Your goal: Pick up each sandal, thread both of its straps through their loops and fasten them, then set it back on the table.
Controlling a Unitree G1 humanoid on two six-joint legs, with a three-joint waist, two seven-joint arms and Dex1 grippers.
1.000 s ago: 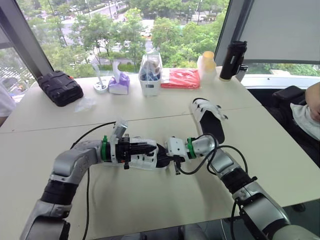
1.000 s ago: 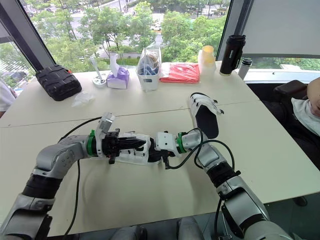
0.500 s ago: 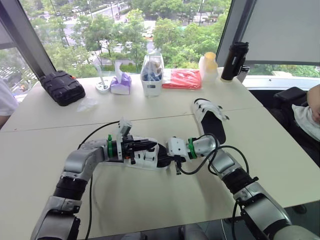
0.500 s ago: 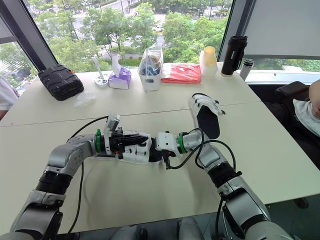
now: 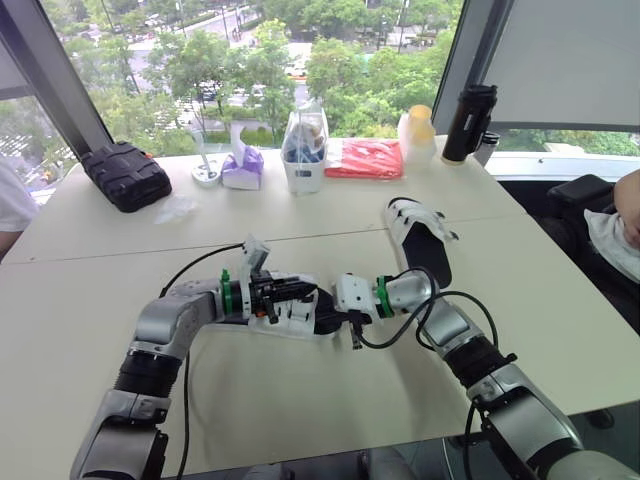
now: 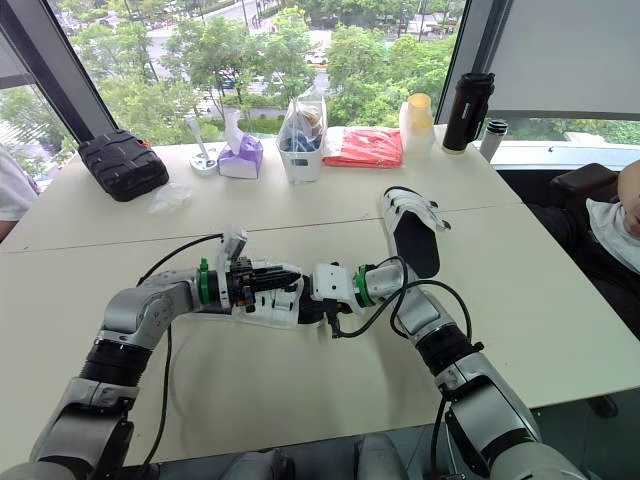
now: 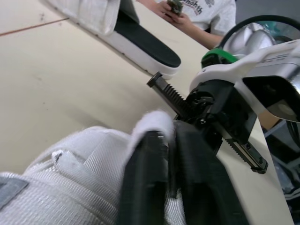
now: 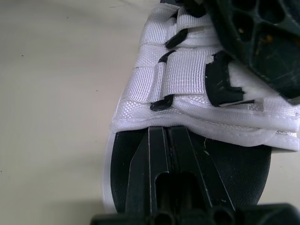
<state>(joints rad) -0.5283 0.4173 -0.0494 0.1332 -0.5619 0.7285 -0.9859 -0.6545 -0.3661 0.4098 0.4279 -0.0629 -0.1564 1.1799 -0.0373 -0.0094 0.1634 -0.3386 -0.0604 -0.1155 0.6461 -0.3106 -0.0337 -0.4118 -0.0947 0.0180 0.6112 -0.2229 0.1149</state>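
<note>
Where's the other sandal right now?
Eye views: the other sandal lies on the robot's right, nearer than the red packet, just beyond and right of the worked sandal.

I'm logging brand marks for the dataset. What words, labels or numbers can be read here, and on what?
No text here can be quoted with confidence.
On the person's shirt: dark print, cut off at the frame edge and blurred, not readable.
On the red packet, tissue pack and bottle: any labels are too small to read.
On the sandal: no text seen on the straps or footbed.
</note>
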